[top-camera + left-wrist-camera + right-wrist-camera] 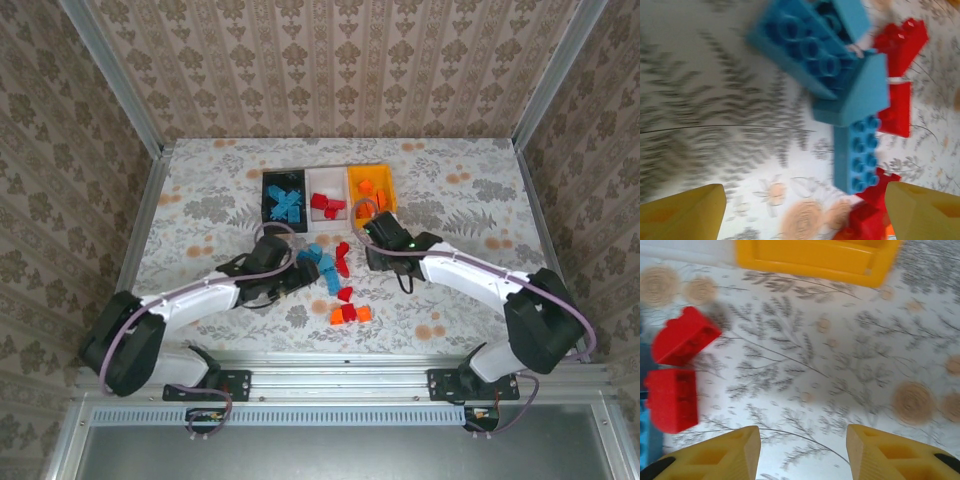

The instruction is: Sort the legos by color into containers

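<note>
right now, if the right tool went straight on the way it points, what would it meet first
Probably the near wall of the orange-yellow bin. The tabletop between it and the open right tool looks bare. The red bricks sit left of that line. Depth is unclear.

The top edge cuts off the orange-yellow bin [815, 260].

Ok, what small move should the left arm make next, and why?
Probably ease the left gripper forward and down over the long light blue brick: the jaws stand open and empty, that brick lies just ahead, and the black bin holds the blue ones.
</note>
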### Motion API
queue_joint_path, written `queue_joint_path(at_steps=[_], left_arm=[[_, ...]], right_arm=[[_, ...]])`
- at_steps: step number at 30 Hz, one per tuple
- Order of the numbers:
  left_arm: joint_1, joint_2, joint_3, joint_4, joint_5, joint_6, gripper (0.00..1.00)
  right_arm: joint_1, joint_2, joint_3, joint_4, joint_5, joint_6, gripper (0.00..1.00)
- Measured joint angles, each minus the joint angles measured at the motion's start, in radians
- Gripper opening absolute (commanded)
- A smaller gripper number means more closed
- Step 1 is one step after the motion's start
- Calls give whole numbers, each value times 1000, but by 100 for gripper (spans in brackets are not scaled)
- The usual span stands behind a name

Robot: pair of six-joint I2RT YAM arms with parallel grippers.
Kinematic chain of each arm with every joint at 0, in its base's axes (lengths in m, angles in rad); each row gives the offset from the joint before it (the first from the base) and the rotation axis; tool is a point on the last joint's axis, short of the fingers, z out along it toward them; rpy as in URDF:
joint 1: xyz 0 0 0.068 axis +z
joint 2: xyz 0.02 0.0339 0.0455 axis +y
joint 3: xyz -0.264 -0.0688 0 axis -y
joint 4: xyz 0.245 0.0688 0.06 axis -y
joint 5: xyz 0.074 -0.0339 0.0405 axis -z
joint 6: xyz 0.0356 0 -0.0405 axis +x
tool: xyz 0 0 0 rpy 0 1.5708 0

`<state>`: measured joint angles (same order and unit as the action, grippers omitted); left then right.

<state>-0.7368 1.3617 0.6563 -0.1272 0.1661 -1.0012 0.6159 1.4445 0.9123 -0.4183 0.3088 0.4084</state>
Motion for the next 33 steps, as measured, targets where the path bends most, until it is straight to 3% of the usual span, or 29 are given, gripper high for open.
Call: queue_joint_path(at_steps=[6,12,20,33], left_arm=[[-119,200,235,-93,-65,8,67],[-199,327,364,-237,-168,11,61],[-206,395,436,-351,-237,12,61],[-207,428,483,-364,-259,26,61]], right_arm=[[-74,-124,-80,47,23,42,50],[-113,-182,-156,90,21,53,51],[-156,-235,-218,135,-11,57,52],[-177,-282,-247,170,-50,56,53]])
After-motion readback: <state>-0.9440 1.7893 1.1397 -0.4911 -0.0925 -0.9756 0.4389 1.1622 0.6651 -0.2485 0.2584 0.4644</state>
